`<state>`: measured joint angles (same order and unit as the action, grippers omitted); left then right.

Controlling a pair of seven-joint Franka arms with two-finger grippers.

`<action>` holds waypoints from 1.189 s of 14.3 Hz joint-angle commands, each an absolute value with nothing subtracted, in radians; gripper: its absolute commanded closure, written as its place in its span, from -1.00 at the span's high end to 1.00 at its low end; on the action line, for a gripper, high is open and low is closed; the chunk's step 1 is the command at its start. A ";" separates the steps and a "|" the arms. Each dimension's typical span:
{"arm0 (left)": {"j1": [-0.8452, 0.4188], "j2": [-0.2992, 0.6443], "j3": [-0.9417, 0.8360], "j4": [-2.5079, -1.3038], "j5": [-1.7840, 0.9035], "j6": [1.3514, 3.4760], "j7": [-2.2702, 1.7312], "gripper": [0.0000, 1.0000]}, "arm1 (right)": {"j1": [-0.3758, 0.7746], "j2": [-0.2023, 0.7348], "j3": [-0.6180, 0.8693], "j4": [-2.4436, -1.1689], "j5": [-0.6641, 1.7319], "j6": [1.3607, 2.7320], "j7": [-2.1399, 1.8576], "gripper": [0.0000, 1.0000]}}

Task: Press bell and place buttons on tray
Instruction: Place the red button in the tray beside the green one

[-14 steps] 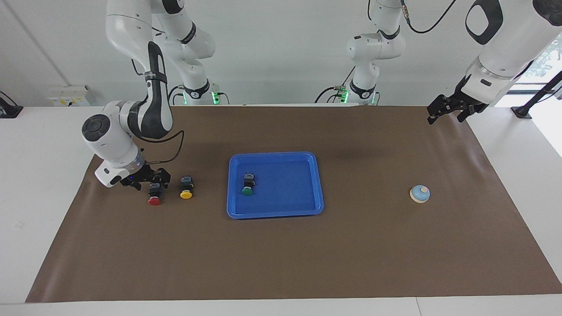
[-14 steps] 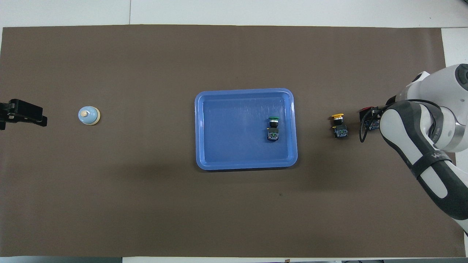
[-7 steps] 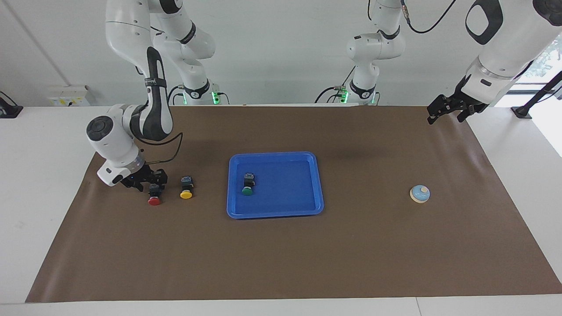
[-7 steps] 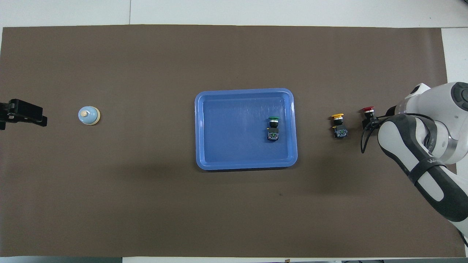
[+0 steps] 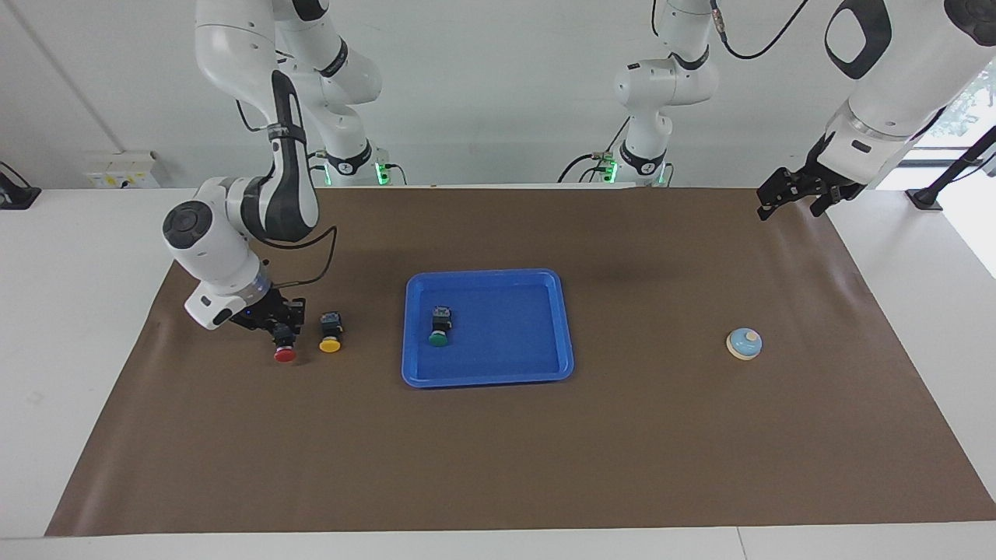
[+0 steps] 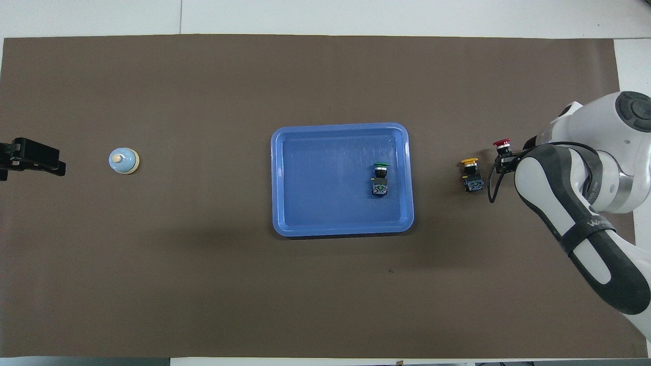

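Observation:
My right gripper (image 5: 282,330) is down at the mat toward the right arm's end, shut on the black body of the red button (image 5: 285,354), whose cap (image 6: 502,143) points away from the robots. The yellow button (image 5: 331,342) lies on the mat just beside it, between it and the tray. The green button (image 5: 439,336) lies on its side inside the blue tray (image 5: 482,381) at the table's middle. The bell (image 5: 745,343) stands alone on the mat toward the left arm's end. My left gripper (image 5: 787,207) waits open high above the middle of the mat's left-arm end.
A brown mat (image 5: 545,467) covers most of the white table. A black cable loop (image 6: 492,183) hangs off the right wrist close to the yellow button (image 6: 470,170). The arm bases stand at the table's robot edge.
The right gripper has closed on the red button's body and shifted it a little toward the yellow button. The left arm, bell, tray and other buttons have not moved.

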<state>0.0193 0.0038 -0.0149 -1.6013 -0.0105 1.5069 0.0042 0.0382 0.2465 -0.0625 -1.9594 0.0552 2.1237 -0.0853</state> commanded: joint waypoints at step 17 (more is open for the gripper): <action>0.020 -0.014 -0.015 -1.618 0.008 1.517 0.008 1.00 | 0.624 0.420 -0.060 -1.769 0.117 2.168 0.730 -0.26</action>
